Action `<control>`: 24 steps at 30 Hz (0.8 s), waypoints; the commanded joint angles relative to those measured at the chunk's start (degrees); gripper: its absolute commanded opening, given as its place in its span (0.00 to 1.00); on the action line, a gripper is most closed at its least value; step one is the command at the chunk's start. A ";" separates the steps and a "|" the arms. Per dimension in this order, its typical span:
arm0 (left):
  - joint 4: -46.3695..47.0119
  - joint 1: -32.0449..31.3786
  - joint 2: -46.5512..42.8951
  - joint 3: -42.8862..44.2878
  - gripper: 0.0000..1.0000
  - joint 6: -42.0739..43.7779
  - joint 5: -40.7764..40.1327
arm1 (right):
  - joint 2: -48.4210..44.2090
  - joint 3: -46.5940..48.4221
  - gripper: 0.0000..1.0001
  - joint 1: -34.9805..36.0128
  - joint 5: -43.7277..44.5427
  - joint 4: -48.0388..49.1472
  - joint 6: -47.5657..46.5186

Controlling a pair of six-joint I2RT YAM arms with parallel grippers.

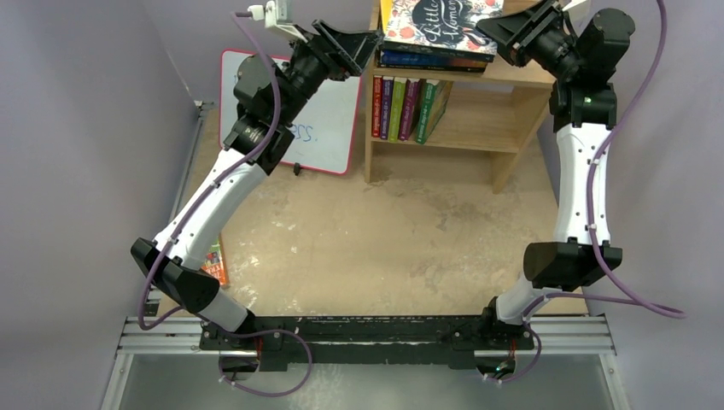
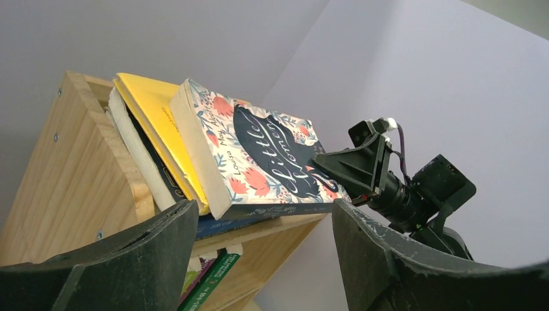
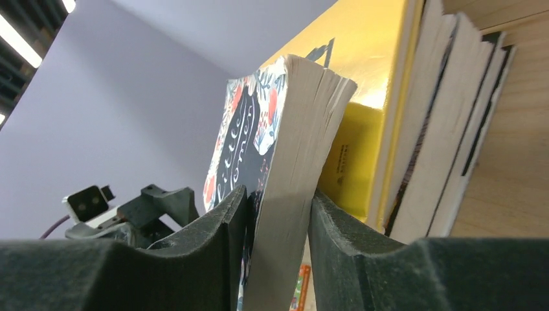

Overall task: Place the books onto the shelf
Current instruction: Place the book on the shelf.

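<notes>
The two-tier light wooden shelf is partly filled; upright paperbacks are lined below. The floral "Little Women" paperback is pinched on top by the right fingers, probably for squaring. The left fingers are spread, empty.

Plain pale lilac walls close in on three sides, meeting in a corner behind the scene. The table has a worn, scuffed tan top with pale blotches. A pink-edged whiteboard leans at the back left — faint writing on it. Strip lights run across a dark ceiling.
</notes>
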 commanded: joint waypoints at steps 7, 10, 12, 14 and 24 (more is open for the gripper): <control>5.55 -1.64 3.32 3.31 0.70 -1.29 5.27 | -4.16 2.04 0.39 -0.44 10.57 6.79 -4.91; 7.24 -2.80 3.49 2.71 0.66 -0.76 6.87 | -3.82 2.28 0.36 -0.44 12.35 8.39 -5.72; 7.70 -3.64 3.70 2.71 0.65 -0.23 7.02 | -2.81 2.74 0.36 -0.44 12.75 9.28 -6.58; 8.42 -4.44 3.83 2.57 0.65 0.35 6.74 | -1.71 3.40 0.37 -0.44 13.20 10.15 -8.08; 11.33 -7.68 6.14 2.91 0.65 1.52 4.62 | 1.78 0.24 0.40 -0.44 13.88 16.47 -11.05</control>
